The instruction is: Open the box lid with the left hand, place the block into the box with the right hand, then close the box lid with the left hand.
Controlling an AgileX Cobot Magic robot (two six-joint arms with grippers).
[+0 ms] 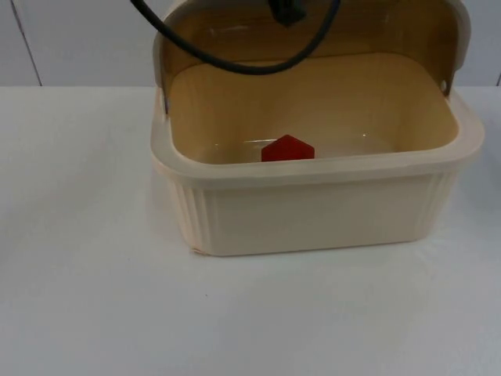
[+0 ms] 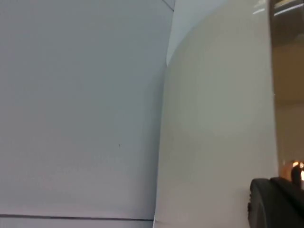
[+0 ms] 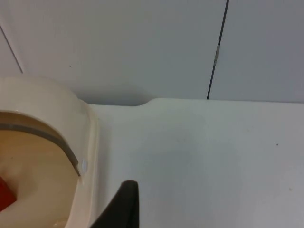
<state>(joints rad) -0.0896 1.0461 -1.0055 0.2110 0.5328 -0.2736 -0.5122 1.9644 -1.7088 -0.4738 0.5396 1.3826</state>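
A cream plastic box (image 1: 313,207) stands on the white table with its hinged lid (image 1: 313,35) raised upright at the back. A red block (image 1: 287,148) lies on the box floor near the front wall; it also shows inside the box (image 3: 42,156) as a red block (image 3: 4,194) in the right wrist view. My left gripper (image 2: 278,204) is close against the lid's pale outer surface (image 2: 218,118). My right gripper (image 3: 124,205) hangs outside the box, just beside its right rim, above the table.
The grey partition wall (image 1: 70,39) runs right behind the box. White table top (image 1: 102,313) lies open in front of and to the left of the box, and to its right (image 3: 213,156).
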